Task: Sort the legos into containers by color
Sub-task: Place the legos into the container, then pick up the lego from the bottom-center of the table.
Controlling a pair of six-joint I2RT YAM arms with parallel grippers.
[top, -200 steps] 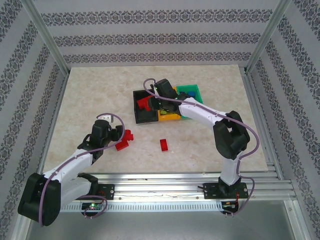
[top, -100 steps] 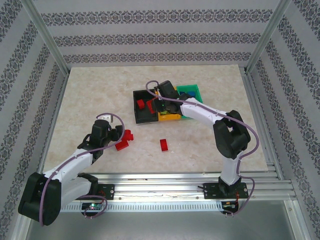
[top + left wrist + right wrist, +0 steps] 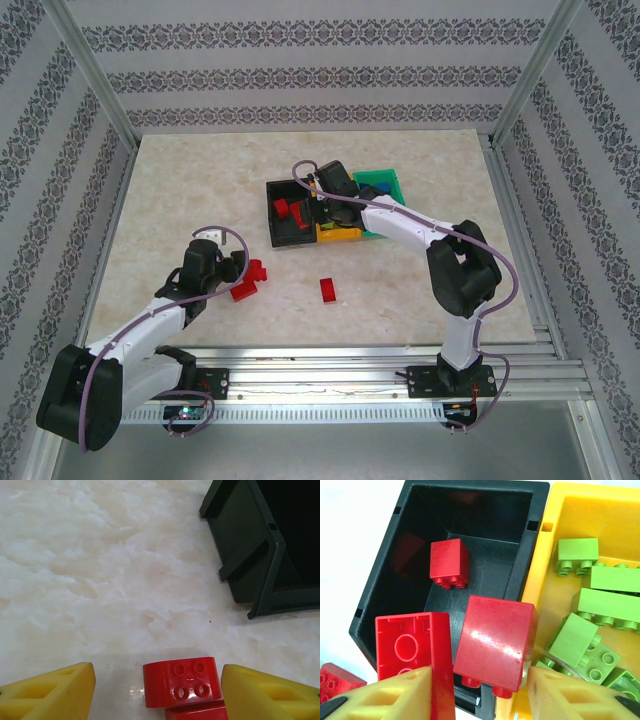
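My right gripper (image 3: 480, 680) hangs over the black bin (image 3: 380, 595), right at its wall with the yellow bin (image 3: 570, 510), jaws open. Two red legos sit loosely between its fingers: a tilted one (image 3: 495, 640) over the dividing wall and a hollow-side-up one (image 3: 415, 650). Another red lego (image 3: 449, 560) lies on the black bin's floor. Several lime green legos (image 3: 577, 555) fill the yellow bin. My left gripper (image 3: 157, 677) is open low over the table, straddling a red lego (image 3: 182, 682) that lies closer to the right finger.
A lone red lego (image 3: 327, 289) lies mid-table, and two more (image 3: 243, 291) sit by my left gripper (image 3: 238, 268). The green bin (image 3: 375, 176) stands at the row's far right with a blue piece inside. Metal frame posts edge the table.
My right gripper has opened over the black bin, and the red lego it was holding now sits loose between its fingers. The left arm has not moved.
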